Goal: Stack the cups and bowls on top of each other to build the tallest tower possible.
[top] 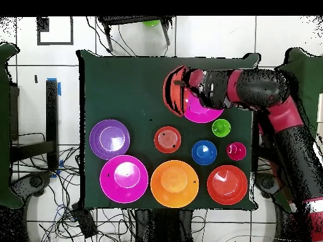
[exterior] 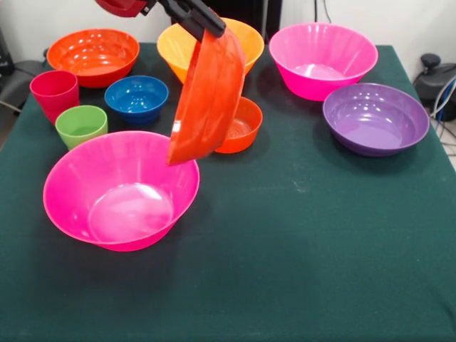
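Note:
My gripper (exterior: 203,25) is shut on the rim of a red-orange bowl (exterior: 206,100) and holds it tilted on edge, its lower rim just above the right rim of a large magenta bowl (exterior: 121,189). In the overhead view the held bowl (top: 175,91) hangs at the edge of that magenta bowl (top: 203,108), with the gripper (top: 189,85) over it. The red-pink cup (exterior: 55,92) and lime green cup (exterior: 81,125) stand beside the magenta bowl. Nothing is stacked.
Standing apart on the green table (exterior: 299,271) are a second red-orange bowl (exterior: 92,55), a small blue bowl (exterior: 136,96), a small orange-red bowl (exterior: 242,127), a light orange bowl (exterior: 249,39), a second magenta bowl (exterior: 322,60) and a purple bowl (exterior: 375,117).

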Robot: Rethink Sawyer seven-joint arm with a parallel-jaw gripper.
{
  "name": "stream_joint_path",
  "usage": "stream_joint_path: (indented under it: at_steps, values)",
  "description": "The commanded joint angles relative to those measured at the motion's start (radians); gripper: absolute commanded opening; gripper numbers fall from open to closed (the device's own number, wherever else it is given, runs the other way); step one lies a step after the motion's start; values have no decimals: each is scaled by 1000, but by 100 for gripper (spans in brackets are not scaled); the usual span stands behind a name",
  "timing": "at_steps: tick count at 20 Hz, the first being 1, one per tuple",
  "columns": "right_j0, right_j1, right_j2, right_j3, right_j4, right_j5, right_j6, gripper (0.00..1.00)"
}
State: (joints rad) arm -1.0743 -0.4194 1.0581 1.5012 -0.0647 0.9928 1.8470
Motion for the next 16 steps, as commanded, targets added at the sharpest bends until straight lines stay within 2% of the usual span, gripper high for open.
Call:
stream_joint_path:
  at_steps: [1,3,4,12,16]
  values:
    - [62,96,-43,-90,12,86,-134,0]
    - [94,135,-60,-184,18,150,-164,0]
    - [75,152,-61,-176,13,151,-182,0]
    - [132,297,-83,-367,13,270,-229,0]
    - [145,329,-81,-429,-1,320,-234,0]
